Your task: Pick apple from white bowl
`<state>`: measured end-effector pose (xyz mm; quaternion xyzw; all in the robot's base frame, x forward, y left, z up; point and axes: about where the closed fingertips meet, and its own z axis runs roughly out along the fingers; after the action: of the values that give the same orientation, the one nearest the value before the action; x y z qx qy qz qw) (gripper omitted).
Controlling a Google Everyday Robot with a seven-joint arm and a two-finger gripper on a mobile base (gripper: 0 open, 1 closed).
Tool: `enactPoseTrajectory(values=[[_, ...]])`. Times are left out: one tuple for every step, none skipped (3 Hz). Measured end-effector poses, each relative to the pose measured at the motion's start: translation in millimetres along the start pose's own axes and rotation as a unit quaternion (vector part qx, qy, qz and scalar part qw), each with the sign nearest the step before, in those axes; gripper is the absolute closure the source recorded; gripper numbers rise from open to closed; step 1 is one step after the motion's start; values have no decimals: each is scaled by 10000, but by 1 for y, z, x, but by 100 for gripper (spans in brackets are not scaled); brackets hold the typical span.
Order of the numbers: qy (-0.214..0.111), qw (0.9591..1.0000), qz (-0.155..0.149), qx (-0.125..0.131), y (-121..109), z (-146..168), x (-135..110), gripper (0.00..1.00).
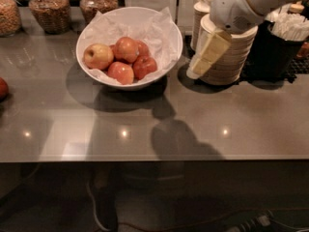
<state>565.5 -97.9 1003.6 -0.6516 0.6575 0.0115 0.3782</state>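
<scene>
When you look at the upper middle of the frame, a bit to the left, you see the white bowl (131, 84) sitting on the grey table (217, 120). It has crinkly white paper (159, 33) inside. Your apple (126, 49) is in that bowl. It is the round red-orange one on top of the pile, near the middle of the bowl. A yellow apple (98, 56) touches it on the left. Two more red apples (144, 65) lie just below it, toward the front of the bowl.

Your gripper (194, 71) is in the upper right of the frame. It hangs in the air to the right of the bowl, in front of a stack of beige bowls (227, 69). It points down and to the left. It is not touching the bowl or any apple. You cannot tell if it is spread apart or pressed together. Its dark shadow (178, 139) falls on the table near the front edge.

Three jars (48, 11) stand along the top left of the frame. One more red apple (2, 88) peeks in at the left edge. A dark cup of white sticks (289, 30) stands at the far right.
</scene>
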Motion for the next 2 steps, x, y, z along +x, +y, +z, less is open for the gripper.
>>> enactPoseTrajectory(values=[[-548, 9978, -381, 2, -37, 39, -45, 0], [-844, 9942, -645, -190, -53, 74, -81, 0]])
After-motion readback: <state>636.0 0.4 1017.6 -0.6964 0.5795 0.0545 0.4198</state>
